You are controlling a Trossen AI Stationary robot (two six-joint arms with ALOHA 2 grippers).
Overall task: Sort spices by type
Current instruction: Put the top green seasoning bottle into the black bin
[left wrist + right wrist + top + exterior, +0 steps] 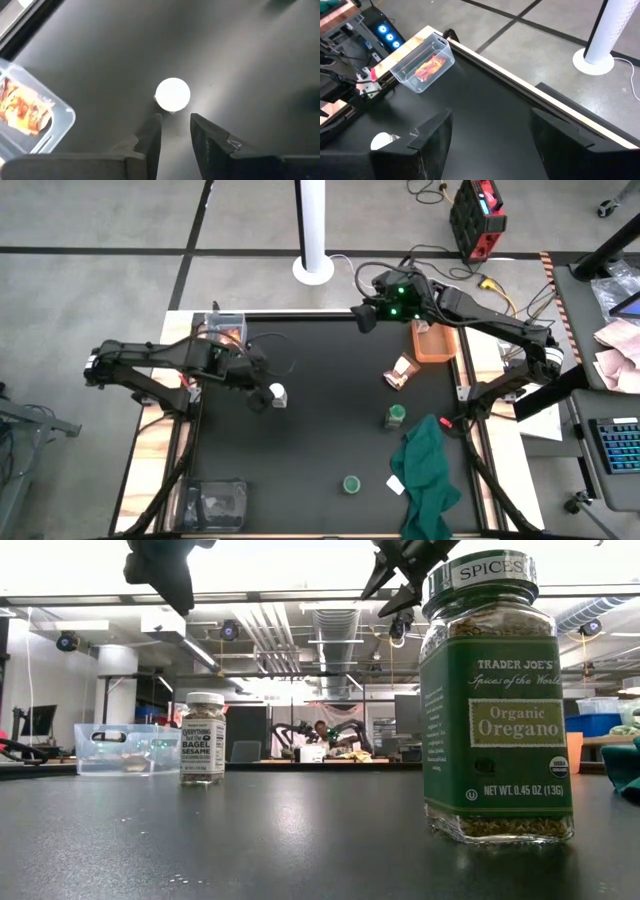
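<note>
- Oregano jar [497, 700] stands closest to the low camera, upright on the black counter [320, 430]; from above it is probably the green-lidded jar [351, 483] at the near edge, middle.
- Second green-lidded jar [396, 417] stands right of centre, well apart from the first, so this pair is not yet together.
- One white-capped jar [277, 394] stands upright left of centre, just beside the left gripper [258, 396].
- In the left wrist view the left jaws are released, and the white cap [172, 93] lies just beyond the fingertips [155, 125], not between them. I judge this to be either an approach or a fresh release; which one cannot be told.
- I cannot find the second white-capped jar.
- One foil packet [401, 372] lies right of centre, near an orange tray [436, 346] at the far right.
- A clear bin [422, 64] at the far left corner holds something orange, possibly the other packet.
- Another clear bin [215, 502] sits at the near left corner; its contents are unclear.
- Right gripper [364, 317] hovers over the far edge, jaws wide apart and empty.
- A green cloth [428, 475] lies at the near right.
- My judgement: sorting is at an early stage, with most spices scattered.
</note>
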